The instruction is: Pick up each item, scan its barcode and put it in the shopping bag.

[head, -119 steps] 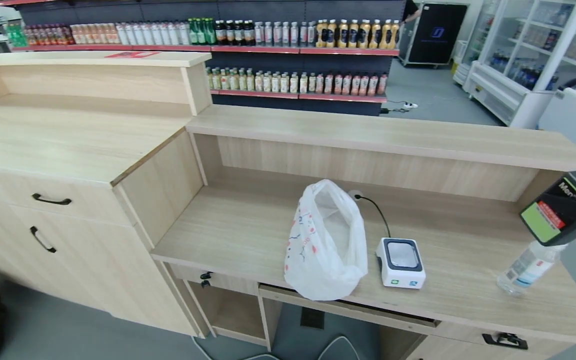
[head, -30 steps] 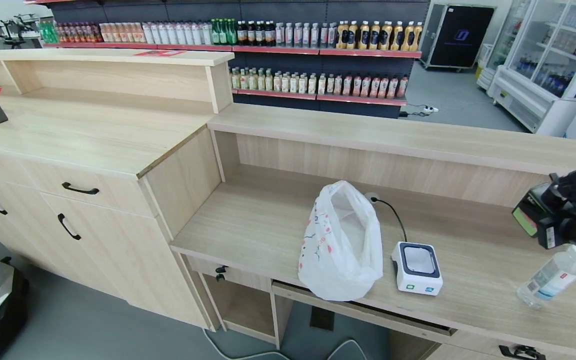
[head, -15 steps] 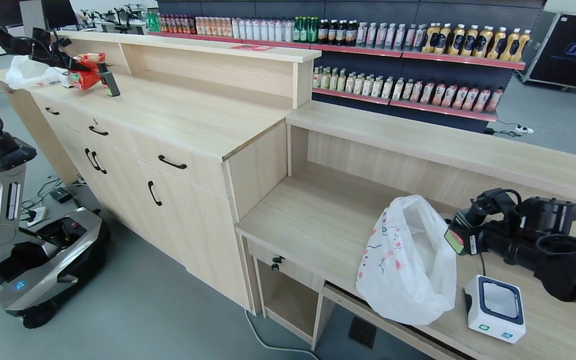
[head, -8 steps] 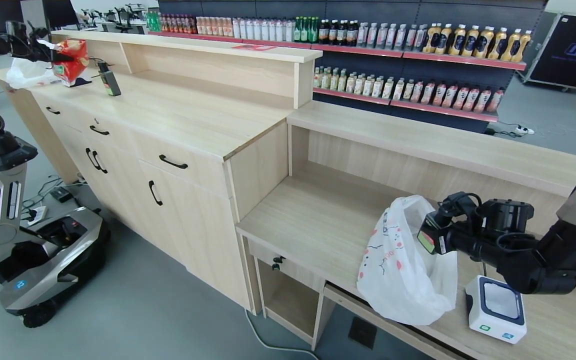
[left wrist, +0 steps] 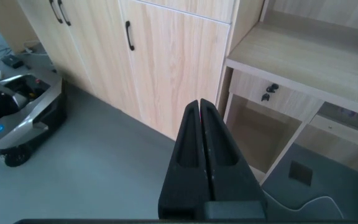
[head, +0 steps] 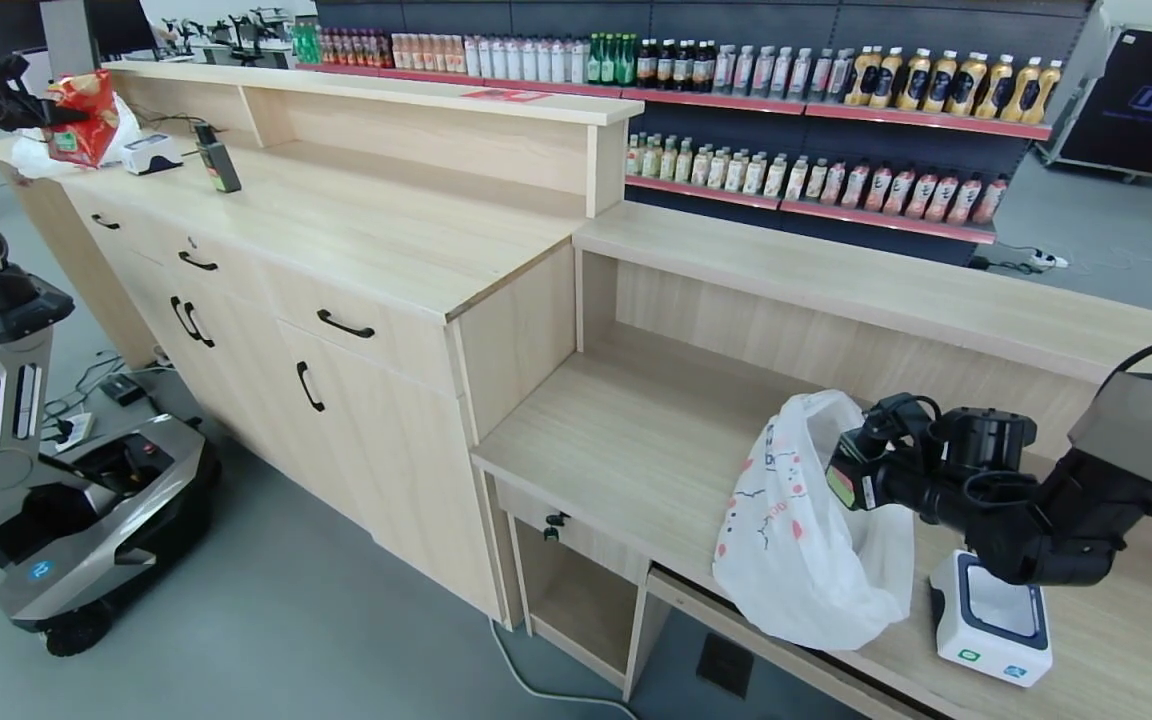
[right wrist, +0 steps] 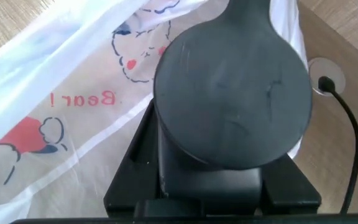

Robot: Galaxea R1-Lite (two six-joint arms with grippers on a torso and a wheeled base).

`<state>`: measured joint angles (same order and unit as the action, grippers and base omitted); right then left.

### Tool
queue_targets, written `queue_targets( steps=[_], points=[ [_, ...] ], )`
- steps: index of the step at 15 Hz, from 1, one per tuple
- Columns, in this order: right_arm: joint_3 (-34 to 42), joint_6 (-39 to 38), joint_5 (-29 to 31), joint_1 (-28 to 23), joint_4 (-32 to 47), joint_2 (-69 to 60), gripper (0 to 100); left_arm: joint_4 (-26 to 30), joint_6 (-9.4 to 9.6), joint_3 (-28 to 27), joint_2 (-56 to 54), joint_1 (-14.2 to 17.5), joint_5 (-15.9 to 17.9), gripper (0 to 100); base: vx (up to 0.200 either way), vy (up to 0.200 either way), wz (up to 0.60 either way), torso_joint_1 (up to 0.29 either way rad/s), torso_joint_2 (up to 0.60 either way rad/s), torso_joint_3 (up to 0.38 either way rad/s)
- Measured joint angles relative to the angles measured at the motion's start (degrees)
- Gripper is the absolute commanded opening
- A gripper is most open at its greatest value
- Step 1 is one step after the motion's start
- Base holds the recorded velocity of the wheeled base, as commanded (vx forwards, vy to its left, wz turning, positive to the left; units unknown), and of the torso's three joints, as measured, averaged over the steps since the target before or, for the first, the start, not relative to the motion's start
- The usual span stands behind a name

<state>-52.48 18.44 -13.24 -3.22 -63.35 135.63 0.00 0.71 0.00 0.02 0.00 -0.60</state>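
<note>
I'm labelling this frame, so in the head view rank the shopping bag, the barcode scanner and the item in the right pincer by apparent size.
Shopping bag, largest.
Barcode scanner, next.
Item in the right pincer, smallest, though partly hidden.

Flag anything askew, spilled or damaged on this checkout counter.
Nothing stands out. The white plastic shopping bag stands open on the light wooden counter, the white barcode scanner sits upright beside it, and the right gripper holds a dark round container with a green-and-red label at the bag's mouth.
</note>
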Motion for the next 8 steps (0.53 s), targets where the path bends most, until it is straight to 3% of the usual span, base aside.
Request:
queue_targets(
  steps=[8],
  points=[
    [-7.1, -0.4, -0.1, 1.0, -0.2, 7.1, 0, 0.0, 0.0, 0.0, 0.0, 0.0, 0.0, 0, 0.0, 0.0, 0.0, 0.0, 0.0, 0.0]
  ],
)
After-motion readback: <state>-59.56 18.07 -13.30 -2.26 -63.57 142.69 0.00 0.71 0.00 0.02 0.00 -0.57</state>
